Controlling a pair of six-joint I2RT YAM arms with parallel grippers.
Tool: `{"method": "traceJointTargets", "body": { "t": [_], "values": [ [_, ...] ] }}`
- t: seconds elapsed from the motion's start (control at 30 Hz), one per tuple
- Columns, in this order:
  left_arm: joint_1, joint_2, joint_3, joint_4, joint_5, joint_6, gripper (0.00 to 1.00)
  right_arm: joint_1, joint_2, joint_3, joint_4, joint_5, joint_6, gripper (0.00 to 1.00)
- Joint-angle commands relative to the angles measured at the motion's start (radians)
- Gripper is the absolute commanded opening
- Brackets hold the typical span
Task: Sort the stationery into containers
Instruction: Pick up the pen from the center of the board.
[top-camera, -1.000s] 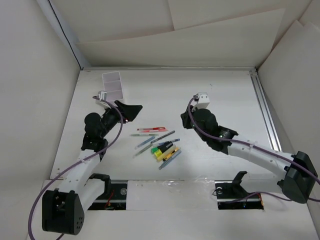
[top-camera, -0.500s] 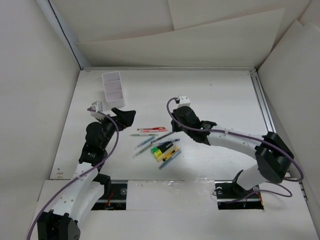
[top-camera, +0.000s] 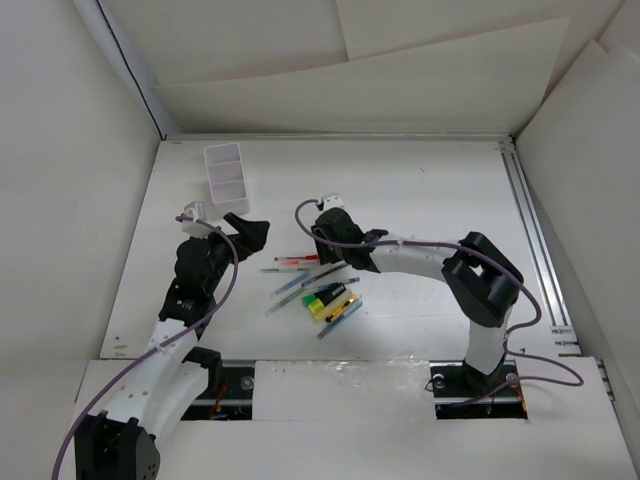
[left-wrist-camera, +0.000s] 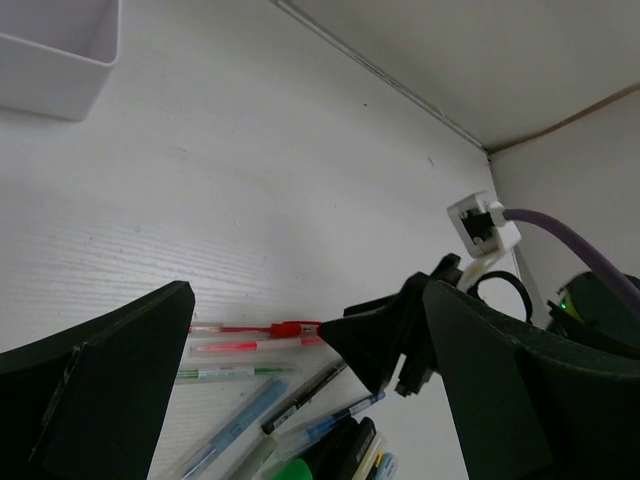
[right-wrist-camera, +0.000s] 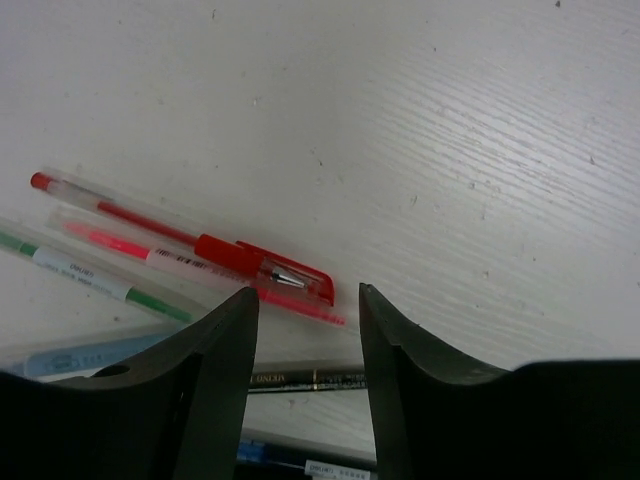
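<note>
**Pens below the parted right jaws**

Stationery (top-camera: 312, 285) lies in one loose heap at the middle of the tabletop (top-camera: 430, 190). The right jaws stand apart with nothing between them, low over the heap's 12 o'clock edge. In the right wrist view the red pen (right-wrist-camera: 200, 243) has its capped end just beyond the gap between the two fingertips (right-wrist-camera: 238, 305). The left jaws are spread wide and empty, well apart from the heap, which sits toward their 4 o'clock in the overhead view.

The right wrist view shows six pens: one red, one pink pen (right-wrist-camera: 150, 255), one green-inked pen (right-wrist-camera: 95, 282), one pale blue pen (right-wrist-camera: 75, 355), one black pen (right-wrist-camera: 300, 380) and one blue pen. Overhead, two yellow-green highlighters (top-camera: 318, 303) show on the heap's 6 o'clock side, but the heap's full count cannot be told. One white divided box (top-camera: 224, 149) sits at 11 o'clock from the heap, well apart from it.

Overhead, the red pen's long axis runs from 9 to 3 o'clock, cap toward 3. The pink pen lies parallel, just beside it.
</note>
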Motion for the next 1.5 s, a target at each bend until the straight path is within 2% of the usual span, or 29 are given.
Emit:
{"method": "traceJointTargets", "body": {
  "t": [0.0,0.3,0.7,0.93,1.07,1.13,1.27,1.47],
  "values": [
    [-0.003,-0.018,-0.010,-0.006,0.034,0.025,1.00,0.008,0.054,0.091,-0.004,0.004,-0.045,0.51],
    [-0.003,-0.015,-0.001,-0.003,0.094,0.025,1.00,-0.001,0.130,0.144,-0.064,-0.014,-0.073,0.50],
    [-0.003,0.032,-0.011,0.038,0.134,0.007,1.00,-0.001,0.065,0.072,-0.039,-0.114,-0.073,0.50],
    [-0.003,0.043,-0.002,0.028,0.156,-0.003,0.99,-0.001,0.056,0.054,-0.021,-0.218,-0.083,0.44],
    [-0.003,0.043,-0.002,0.005,0.146,0.007,0.93,-0.001,0.076,0.054,-0.021,-0.218,-0.083,0.44],
    [-0.003,0.034,-0.002,-0.007,0.136,0.007,0.80,-0.001,0.076,0.054,-0.021,-0.218,-0.083,0.44],
    [-0.003,0.034,-0.002,-0.073,0.108,-0.003,0.67,-0.001,0.022,0.032,-0.021,-0.218,-0.083,0.44],
    [-0.003,0.025,-0.002,-0.124,0.071,-0.003,0.63,-0.001,-0.033,0.023,-0.001,-0.270,-0.083,0.46]
  ]
}}
